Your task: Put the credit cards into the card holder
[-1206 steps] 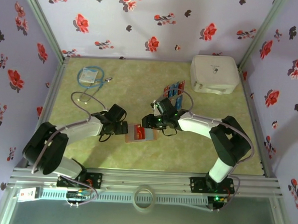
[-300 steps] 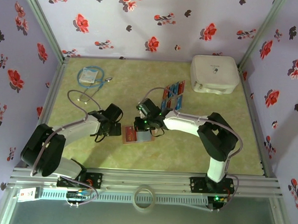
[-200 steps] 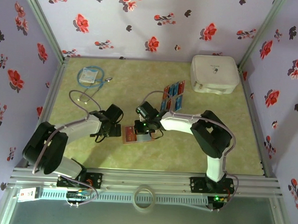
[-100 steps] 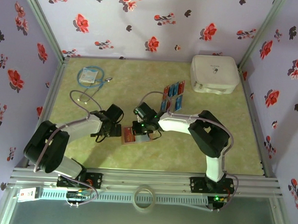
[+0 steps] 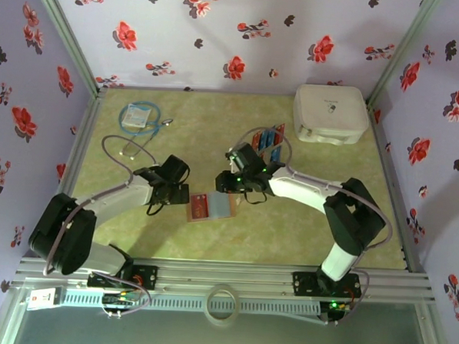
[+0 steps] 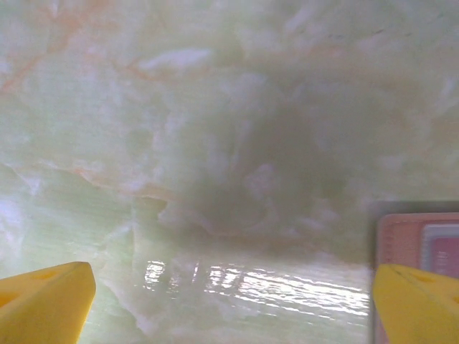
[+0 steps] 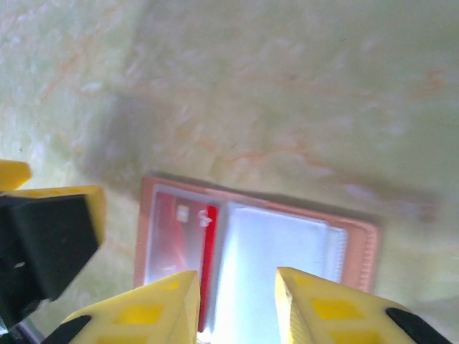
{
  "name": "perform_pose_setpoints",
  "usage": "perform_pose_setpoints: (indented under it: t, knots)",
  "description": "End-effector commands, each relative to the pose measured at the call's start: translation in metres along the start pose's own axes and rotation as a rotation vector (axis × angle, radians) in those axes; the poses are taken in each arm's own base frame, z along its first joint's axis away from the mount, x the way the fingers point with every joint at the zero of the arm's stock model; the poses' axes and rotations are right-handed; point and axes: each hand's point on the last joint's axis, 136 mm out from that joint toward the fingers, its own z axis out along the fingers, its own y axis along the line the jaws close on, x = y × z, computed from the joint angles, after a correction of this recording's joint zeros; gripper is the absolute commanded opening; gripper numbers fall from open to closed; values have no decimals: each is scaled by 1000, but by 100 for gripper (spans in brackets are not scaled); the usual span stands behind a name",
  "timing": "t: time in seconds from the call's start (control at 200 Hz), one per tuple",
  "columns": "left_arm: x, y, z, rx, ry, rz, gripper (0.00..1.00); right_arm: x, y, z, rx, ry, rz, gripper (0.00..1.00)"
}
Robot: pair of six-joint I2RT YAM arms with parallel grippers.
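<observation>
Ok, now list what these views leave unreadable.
Top external: loose credit cards, too small to count.
Left wrist: card holder, cut by right edge and covered by a finger.
Right wrist: print on the red card, blurred; holder's near edge, behind the fingers.

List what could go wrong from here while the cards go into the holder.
1. The card holder lies open and loose. The left end effector stands open at its edge without clamping it, so the next push may slide it.
2. The remaining credit cards lie packed together, so the right end effector may drag two at once.
3. The red card already in the holder could slip out if nudged.
</observation>
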Motion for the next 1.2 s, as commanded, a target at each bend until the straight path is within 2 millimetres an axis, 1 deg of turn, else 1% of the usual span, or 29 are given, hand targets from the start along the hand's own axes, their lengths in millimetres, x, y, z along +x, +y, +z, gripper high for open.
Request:
perform_pose_setpoints:
  t: [0.0,0.09,0.205,0.305,0.365,0.57,0.84,1.195]
  knots:
    - [-3,-11,-14,46,-9,6,100,8,-14,0,25,25,-20,34]
    - [-2,-24,-18,91,-20,-7,100,9,-16,3,19,31,-30,34]
    - [-1,-42,-20,151,-25,-34,100,9,-14,10,0,39,-28,29]
    - [-2,-52,-21,181,-36,-54,100,10,-15,14,-6,45,-24,25]
    - [-3,-56,-23,195,-44,-60,100,11,-16,16,-5,48,-23,24]
    - [7,-60,-21,192,-34,-45,100,14,-15,25,-21,72,-13,20]
    - [11,-65,-18,167,-36,6,100,17,-18,34,-18,91,-8,14]
    - [13,-81,-14,158,-44,72,100,24,-21,43,-8,123,-10,12]
